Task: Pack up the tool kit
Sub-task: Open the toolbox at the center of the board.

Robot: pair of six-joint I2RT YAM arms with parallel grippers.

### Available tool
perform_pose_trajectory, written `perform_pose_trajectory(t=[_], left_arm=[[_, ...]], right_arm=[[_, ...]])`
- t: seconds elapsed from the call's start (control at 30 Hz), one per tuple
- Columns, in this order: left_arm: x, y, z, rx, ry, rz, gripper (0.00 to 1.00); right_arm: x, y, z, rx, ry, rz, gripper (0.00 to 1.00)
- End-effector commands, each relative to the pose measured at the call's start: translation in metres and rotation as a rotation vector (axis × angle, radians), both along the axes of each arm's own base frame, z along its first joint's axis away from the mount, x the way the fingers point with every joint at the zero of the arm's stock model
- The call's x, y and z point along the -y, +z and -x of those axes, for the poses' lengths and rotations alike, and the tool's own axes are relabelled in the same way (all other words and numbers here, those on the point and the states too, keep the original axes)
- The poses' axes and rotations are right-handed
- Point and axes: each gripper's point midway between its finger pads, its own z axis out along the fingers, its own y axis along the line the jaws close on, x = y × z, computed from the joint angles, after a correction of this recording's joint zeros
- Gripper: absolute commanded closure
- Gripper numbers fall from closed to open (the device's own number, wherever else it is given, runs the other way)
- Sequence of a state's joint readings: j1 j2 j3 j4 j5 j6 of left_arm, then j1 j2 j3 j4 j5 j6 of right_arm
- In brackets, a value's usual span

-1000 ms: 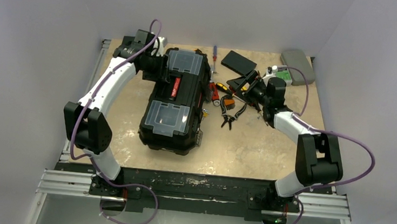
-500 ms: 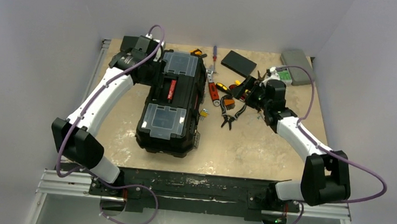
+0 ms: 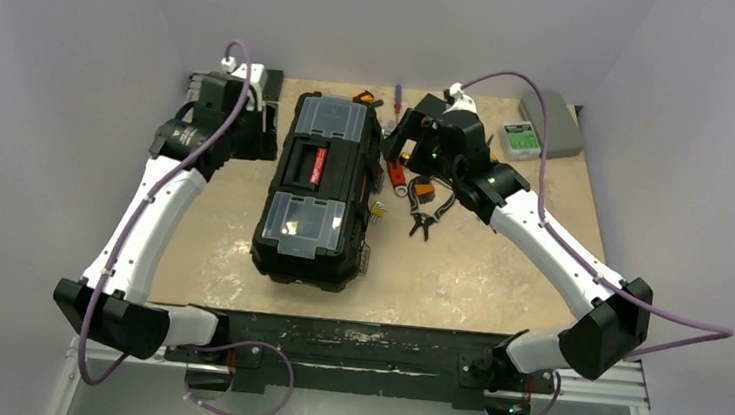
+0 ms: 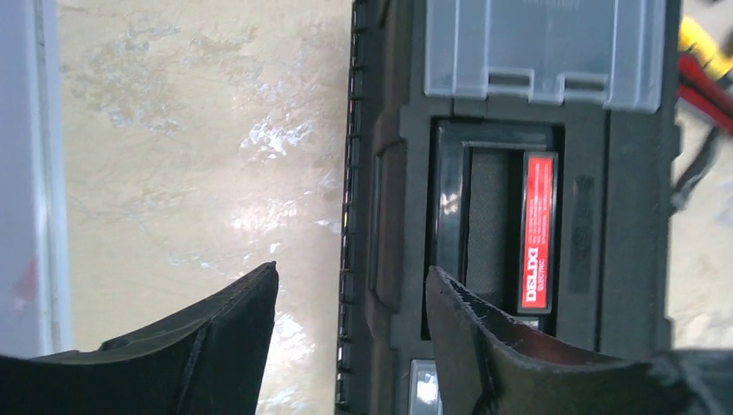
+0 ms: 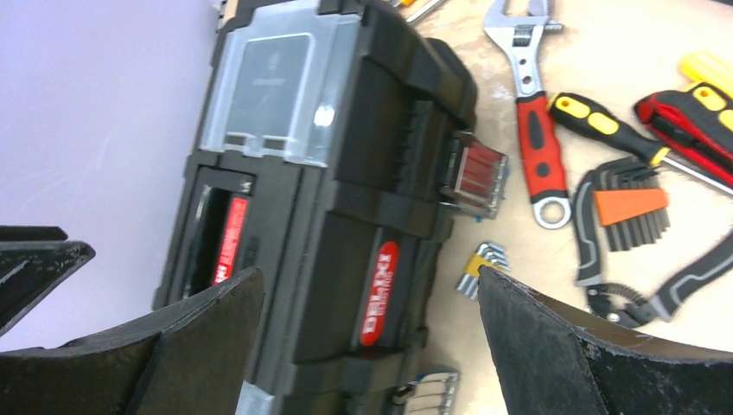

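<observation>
The left gripper [image 4: 350, 281] hangs released over the left edge of the closed toolbox [image 3: 317, 193], the right gripper [image 5: 370, 290] wide and empty above its right side; tools [image 3: 430, 213] lie loose right of it, so unlatching it seems the next move.

Both arms look alike from here: the left arm [image 3: 158, 204] and the right arm [image 3: 551, 246] have smooth white shells over the long links and chunky black housings [image 3: 605, 334] at the joints. A thin purple cable [image 3: 501, 75] trails along each one. A small green light [image 3: 432, 156] glows on the right wrist. The left gripper [image 4: 350, 278] and right gripper [image 5: 370, 275] carry matte black, wedge-shaped fingers [image 5: 562, 346] with rough, slightly frayed edges.
</observation>
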State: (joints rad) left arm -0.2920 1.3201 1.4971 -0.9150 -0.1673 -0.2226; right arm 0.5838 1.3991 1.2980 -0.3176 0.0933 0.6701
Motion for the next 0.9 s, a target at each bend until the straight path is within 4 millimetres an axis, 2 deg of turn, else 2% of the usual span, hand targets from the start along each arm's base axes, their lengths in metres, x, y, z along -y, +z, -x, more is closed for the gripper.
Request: perform_pose_trajectory(t=[0.0,0.27,0.33,0.4,0.53,0.67,0.77,0.87], left_arm=[[0.000,0.022,-0.014,0.078,0.016,0.245,0.41],[-0.017,0.010,-0.038,0.024,0.071,0.586,0.63],[-0.026,0.005,-0.042,0.016,0.101,0.616,0.78],[-0.032,-0.002,-0.045,-0.003,0.129,0.624,0.99],[-0.035,-0.026,-0.052,-0.076,0.157,0.642,1.00],[-0.030,-0.055,-0.058,-0.174,0.157,0.670,1.00],[-0.016,-0.078,-0.062,-0.260,0.142,0.753,1.00],[0.004,-0.103,-0.071,-0.335,0.132,0.931,1.00]], right_arm=[[-0.019,0.020,0.007,-0.034,-0.051,-0.037,0.08],[-0.096,0.044,0.028,-0.078,0.058,-0.089,0.09],[-0.113,0.052,0.030,-0.094,0.061,-0.080,0.08],[-0.130,0.056,0.034,-0.101,0.068,-0.085,0.07],[-0.167,0.052,0.036,-0.163,0.106,-0.153,0.09],[-0.192,0.034,0.034,-0.228,0.098,-0.147,0.10],[-0.206,0.014,0.028,-0.263,0.079,-0.143,0.10],[-0.212,0.005,0.019,-0.268,0.055,-0.136,0.10]])
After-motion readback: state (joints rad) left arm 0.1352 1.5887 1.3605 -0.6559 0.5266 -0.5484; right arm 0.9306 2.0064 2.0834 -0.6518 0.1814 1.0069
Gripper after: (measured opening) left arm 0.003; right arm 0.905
